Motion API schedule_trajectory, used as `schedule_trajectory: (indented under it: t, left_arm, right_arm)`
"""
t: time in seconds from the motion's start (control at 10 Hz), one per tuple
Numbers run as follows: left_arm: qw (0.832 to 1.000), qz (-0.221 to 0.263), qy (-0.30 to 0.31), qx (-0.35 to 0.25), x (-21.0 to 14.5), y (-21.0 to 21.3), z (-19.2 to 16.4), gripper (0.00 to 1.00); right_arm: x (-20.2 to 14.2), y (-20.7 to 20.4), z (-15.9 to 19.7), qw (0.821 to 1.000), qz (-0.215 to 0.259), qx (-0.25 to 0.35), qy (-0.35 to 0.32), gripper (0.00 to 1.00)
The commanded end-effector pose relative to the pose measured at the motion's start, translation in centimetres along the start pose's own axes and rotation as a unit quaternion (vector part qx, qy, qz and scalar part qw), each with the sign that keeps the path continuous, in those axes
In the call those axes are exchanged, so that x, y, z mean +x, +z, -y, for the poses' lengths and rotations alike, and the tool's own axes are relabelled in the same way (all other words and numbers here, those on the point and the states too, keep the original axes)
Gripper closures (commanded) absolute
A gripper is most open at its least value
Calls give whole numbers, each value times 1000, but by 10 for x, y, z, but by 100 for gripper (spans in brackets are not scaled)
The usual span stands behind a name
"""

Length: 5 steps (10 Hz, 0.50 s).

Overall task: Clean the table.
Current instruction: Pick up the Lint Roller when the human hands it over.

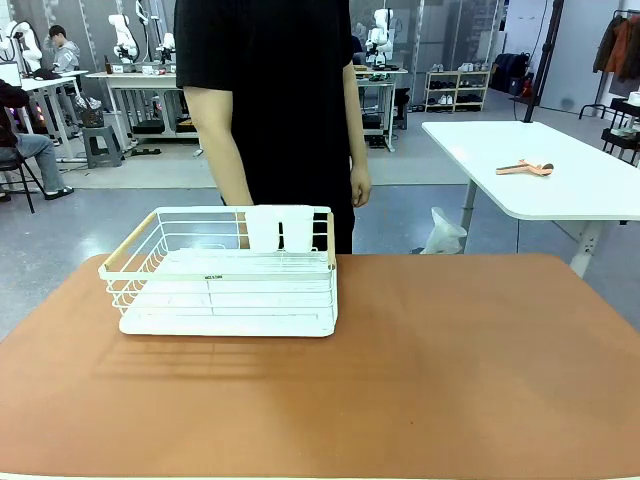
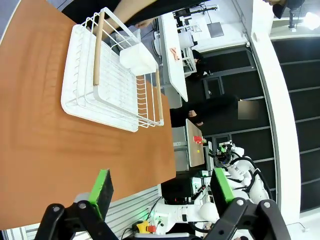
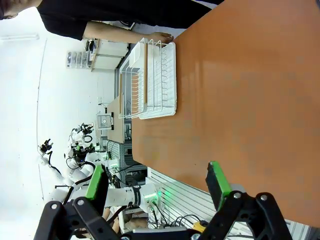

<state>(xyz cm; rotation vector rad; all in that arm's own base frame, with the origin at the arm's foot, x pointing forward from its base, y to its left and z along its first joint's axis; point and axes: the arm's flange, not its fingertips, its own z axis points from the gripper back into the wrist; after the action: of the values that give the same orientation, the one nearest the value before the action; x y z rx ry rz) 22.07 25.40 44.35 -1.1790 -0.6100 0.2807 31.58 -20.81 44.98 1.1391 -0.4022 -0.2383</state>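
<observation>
Left gripper point(image 2: 162, 186): fingers spread wide, nothing btw the green pads point(image 2: 101, 187). It hangs above the near edge of the surface; one pad is over the brown top, the other is past the edge.
Right gripper point(image 3: 156, 181): also spread wide, nothing btw its pads point(image 3: 218, 180). It is above the near edge too, w/ the rack well apart from it, on the far side.
Surface point(image 1: 450, 370): the task's thing. Terracotta top, matte, w/ rounded corners. It takes the whole near and middle part of the front view, from left to right.
Rack point(image 1: 225, 275): white wire rack, standing on the left half of the surface, nearer to the far edge than to the near one. It sits on a white tray. One wooden handle point(image 1: 128, 248) is at its left end, a second one at the right end.
Holder point(image 1: 280, 228): white, 2 compartments, upright at the far rail of the rack. Inside or outside the rail, I cannot tell.
Person point(image 1: 270, 100): stands at the far side, just behind the rack, black top, arms down. One hand point(image 1: 360, 188) hangs beside the body, apart from the rack.
White-topped surface point(image 1: 570, 185): far right, beyond the terracotta one, white legs.
Tool point(image 1: 525, 168): small, copper-pink, lying flat on the white top. What kind, I cannot tell.
Bag point(image 1: 443, 233): whitish plastic, on the floor btw the two surfaces.
</observation>
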Motion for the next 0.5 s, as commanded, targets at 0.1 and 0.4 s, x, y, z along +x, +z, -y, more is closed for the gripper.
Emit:
schedule_trajectory:
  t: [0.1,0.4]
  left_arm:
    - [1000,2,-9,-7,-1,2,3,0]
    - [1000,2,-9,-7,-1,2,3,0]
  right_arm:
    - [-2,1,-5,1000,2,6,3,0]
    - [-2,1,-5,1000,2,6,3,0]
